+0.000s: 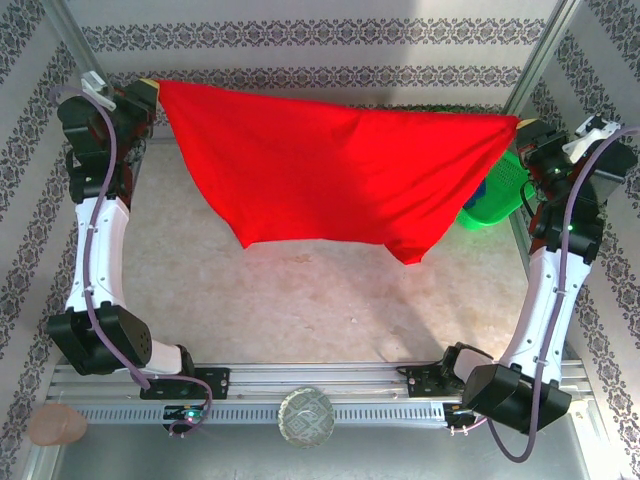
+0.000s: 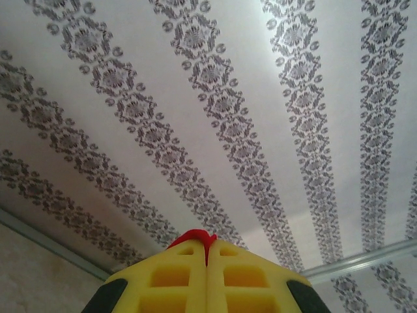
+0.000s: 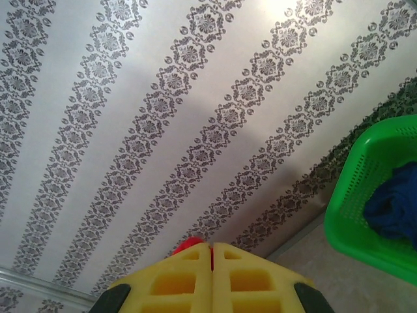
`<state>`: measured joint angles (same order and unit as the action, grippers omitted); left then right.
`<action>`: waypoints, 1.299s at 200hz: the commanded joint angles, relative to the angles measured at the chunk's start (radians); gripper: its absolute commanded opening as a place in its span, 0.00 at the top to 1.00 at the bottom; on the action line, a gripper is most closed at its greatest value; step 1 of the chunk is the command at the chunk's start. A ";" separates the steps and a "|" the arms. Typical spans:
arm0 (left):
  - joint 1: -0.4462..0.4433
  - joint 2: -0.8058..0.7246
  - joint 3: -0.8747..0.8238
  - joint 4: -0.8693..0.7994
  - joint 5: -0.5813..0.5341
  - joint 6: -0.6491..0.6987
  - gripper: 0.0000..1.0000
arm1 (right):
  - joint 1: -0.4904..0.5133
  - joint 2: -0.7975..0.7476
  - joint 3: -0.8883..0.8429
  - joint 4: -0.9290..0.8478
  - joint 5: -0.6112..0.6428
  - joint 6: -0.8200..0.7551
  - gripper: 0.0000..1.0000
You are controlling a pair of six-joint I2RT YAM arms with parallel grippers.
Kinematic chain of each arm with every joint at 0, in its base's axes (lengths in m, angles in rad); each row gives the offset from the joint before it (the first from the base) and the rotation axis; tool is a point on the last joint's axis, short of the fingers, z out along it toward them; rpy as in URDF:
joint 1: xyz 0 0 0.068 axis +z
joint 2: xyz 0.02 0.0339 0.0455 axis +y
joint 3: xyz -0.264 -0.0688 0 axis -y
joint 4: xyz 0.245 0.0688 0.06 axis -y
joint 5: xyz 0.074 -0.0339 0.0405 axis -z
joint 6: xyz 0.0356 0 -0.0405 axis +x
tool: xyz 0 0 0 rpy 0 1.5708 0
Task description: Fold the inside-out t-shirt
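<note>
The inside-out t-shirt (image 1: 330,170) is bright red and hangs stretched in the air between the two arms, above the far half of the table. My left gripper (image 1: 150,90) is shut on its upper left corner, high at the back left. My right gripper (image 1: 520,128) is shut on the upper right corner at the back right. In the left wrist view a nub of red cloth (image 2: 194,237) pokes out above the closed yellow fingers (image 2: 169,277). In the right wrist view a red nub (image 3: 189,245) shows the same way above yellow fingers (image 3: 176,283).
A green basket (image 1: 495,200) holding a dark blue garment (image 3: 394,212) stands at the back right, partly behind the shirt. Patterned walls (image 1: 320,35) close in the back and both sides. The beige table (image 1: 320,310) lies below the hanging shirt.
</note>
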<state>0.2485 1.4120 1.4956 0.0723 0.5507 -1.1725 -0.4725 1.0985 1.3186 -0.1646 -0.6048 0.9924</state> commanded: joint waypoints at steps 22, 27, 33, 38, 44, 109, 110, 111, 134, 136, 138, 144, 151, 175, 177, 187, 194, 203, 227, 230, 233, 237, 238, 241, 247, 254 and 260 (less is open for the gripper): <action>0.008 -0.088 -0.029 0.130 0.074 -0.044 1.00 | 0.018 -0.085 0.036 0.133 -0.038 0.053 1.00; 0.008 -0.104 -0.034 0.137 0.080 -0.049 1.00 | 0.019 -0.099 0.044 0.138 -0.046 0.062 1.00; 0.006 -0.126 -0.036 0.143 0.087 -0.054 1.00 | 0.022 -0.112 0.058 0.137 -0.051 0.069 1.00; 0.004 -0.146 -0.033 0.138 0.091 -0.052 1.00 | 0.026 -0.123 0.068 0.134 -0.050 0.072 1.00; 0.003 -0.171 -0.027 0.126 0.092 -0.052 1.00 | 0.032 -0.134 0.090 0.126 -0.051 0.075 1.00; -0.002 -0.206 0.157 -0.069 0.072 -0.033 1.00 | 0.085 -0.146 0.263 0.080 -0.036 0.095 1.00; -0.002 -0.204 0.156 -0.069 0.071 -0.033 1.00 | 0.086 -0.145 0.263 0.080 -0.035 0.093 1.00; -0.002 -0.202 0.155 -0.069 0.070 -0.033 1.00 | 0.088 -0.146 0.262 0.079 -0.032 0.091 1.00; -0.005 -0.118 0.124 -0.073 0.062 -0.017 1.00 | 0.155 -0.118 0.216 0.057 0.014 0.034 1.00; -0.005 -0.107 0.122 -0.076 0.061 -0.014 1.00 | 0.164 -0.116 0.211 0.055 0.022 0.026 1.00; -0.005 -0.098 0.119 -0.078 0.061 -0.008 1.00 | 0.174 -0.110 0.206 0.053 0.029 0.017 1.00; -0.011 -0.067 0.106 -0.080 0.060 0.006 1.00 | 0.202 -0.097 0.189 0.040 0.058 -0.018 1.00; -0.017 -0.029 0.091 -0.083 0.055 0.030 1.00 | 0.239 -0.075 0.168 0.025 0.090 -0.052 1.00; -0.045 0.137 0.070 -0.127 0.045 0.133 1.00 | 0.327 0.036 0.098 0.022 0.162 -0.143 1.00; -0.047 0.153 0.069 -0.129 0.045 0.140 1.00 | 0.333 0.047 0.092 0.024 0.170 -0.147 1.00; -0.060 0.232 0.075 -0.135 0.044 0.182 1.00 | 0.362 0.108 0.075 0.025 0.203 -0.193 1.00; -0.069 0.293 0.095 -0.161 0.040 0.214 1.00 | 0.379 0.155 0.070 0.024 0.223 -0.221 1.00; -0.080 0.374 0.127 -0.166 0.048 0.254 1.00 | 0.398 0.216 0.066 0.028 0.249 -0.253 1.00; -0.108 0.578 0.253 -0.234 0.050 0.330 1.00 | 0.437 0.385 0.089 0.032 0.310 -0.313 1.00; -0.111 0.598 0.267 -0.243 0.042 0.339 1.00 | 0.440 0.405 0.095 0.032 0.315 -0.317 1.00; -0.113 0.618 0.283 -0.252 0.037 0.345 1.00 | 0.442 0.426 0.103 0.031 0.320 -0.320 1.00; -0.116 0.637 0.301 -0.258 0.031 0.353 1.00 | 0.446 0.451 0.113 0.028 0.324 -0.324 1.00; -0.116 0.645 0.306 -0.260 0.030 0.355 1.00 | 0.447 0.458 0.116 0.027 0.325 -0.326 1.00; -0.118 0.663 0.322 -0.264 0.028 0.363 1.00 | 0.449 0.476 0.126 0.026 0.327 -0.331 1.00; -0.121 0.693 0.353 -0.274 0.021 0.375 1.00 | 0.454 0.512 0.146 0.020 0.328 -0.342 1.00; -0.124 0.722 0.390 -0.292 0.012 0.385 1.00 | 0.460 0.552 0.177 0.007 0.326 -0.357 1.00; -0.124 0.742 0.421 -0.307 0.009 0.395 0.97 | 0.464 0.581 0.202 -0.011 0.326 -0.372 0.96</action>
<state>0.1364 2.1334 1.7657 -0.1871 0.5827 -0.8871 -0.0235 1.6123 1.4090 -0.1741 -0.3332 0.7193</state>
